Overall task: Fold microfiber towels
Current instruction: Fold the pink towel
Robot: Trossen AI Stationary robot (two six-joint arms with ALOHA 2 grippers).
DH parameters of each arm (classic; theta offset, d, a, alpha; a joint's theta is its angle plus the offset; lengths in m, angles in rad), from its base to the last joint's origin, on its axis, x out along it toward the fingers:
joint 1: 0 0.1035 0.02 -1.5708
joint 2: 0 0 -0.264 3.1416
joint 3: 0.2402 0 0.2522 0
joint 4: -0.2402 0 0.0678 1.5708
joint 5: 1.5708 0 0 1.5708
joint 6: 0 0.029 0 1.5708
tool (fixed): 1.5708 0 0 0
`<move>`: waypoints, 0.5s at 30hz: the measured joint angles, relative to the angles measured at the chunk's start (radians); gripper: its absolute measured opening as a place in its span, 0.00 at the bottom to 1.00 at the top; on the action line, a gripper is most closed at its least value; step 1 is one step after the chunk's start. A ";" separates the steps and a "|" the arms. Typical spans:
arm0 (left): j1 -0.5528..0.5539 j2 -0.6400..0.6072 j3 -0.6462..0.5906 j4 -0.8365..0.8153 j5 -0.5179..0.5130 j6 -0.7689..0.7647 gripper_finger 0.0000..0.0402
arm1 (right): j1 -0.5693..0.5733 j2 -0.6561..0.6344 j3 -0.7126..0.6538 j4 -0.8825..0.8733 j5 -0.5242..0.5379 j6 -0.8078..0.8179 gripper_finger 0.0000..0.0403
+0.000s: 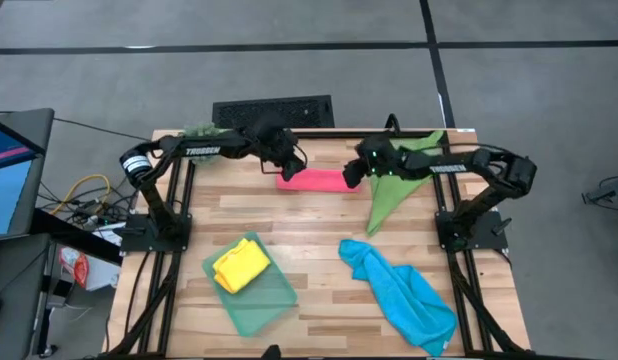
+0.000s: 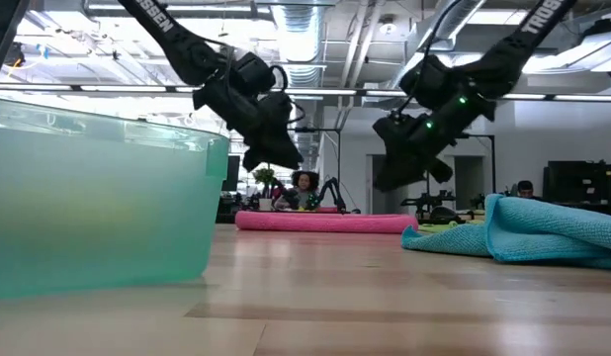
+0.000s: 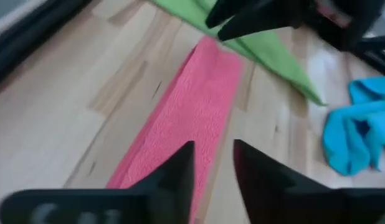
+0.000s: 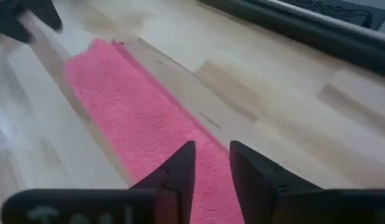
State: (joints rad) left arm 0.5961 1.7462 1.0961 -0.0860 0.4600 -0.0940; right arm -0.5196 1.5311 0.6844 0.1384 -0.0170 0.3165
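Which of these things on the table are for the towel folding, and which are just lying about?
For the job:
pink towel, in a long folded strip
green towel
blue towel, crumpled
yellow towel, folded, in the tray

Lying about:
teal tray
black keyboard
small green plant ball

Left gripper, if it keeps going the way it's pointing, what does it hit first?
Probably the pink towel: the left gripper hangs just above it, fingers slightly apart, aimed along its folded length. The right gripper lies farther on.
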 joint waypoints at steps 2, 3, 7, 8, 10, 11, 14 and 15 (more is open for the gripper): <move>-0.016 0.000 -0.040 0.052 -0.014 -0.014 0.14 | 0.035 0.000 -0.061 0.116 0.023 0.033 0.27; -0.027 0.000 -0.062 0.088 -0.023 -0.019 0.10 | 0.054 0.000 -0.088 0.170 0.045 0.046 0.25; -0.067 0.000 -0.144 0.209 -0.137 -0.046 0.02 | 0.116 0.026 -0.164 0.287 0.200 0.085 0.18; -0.074 0.001 -0.161 0.230 -0.189 -0.047 0.02 | 0.122 0.035 -0.170 0.307 0.233 0.085 0.17; -0.081 0.004 -0.196 0.283 -0.281 -0.046 0.03 | 0.125 0.049 -0.177 0.335 0.275 0.080 0.15; -0.082 0.005 -0.215 0.310 -0.309 -0.047 0.03 | 0.124 0.061 -0.176 0.335 0.279 0.080 0.14; -0.082 0.005 -0.270 0.372 -0.359 -0.047 0.02 | 0.125 0.112 -0.178 0.335 0.277 0.081 0.11; -0.082 0.005 -0.288 0.387 -0.371 -0.049 0.01 | 0.129 0.130 -0.178 0.345 0.278 0.084 0.11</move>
State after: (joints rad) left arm 0.5140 1.7515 0.8078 0.3007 0.0888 -0.1428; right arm -0.3909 1.6610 0.5060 0.4829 0.2605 0.4005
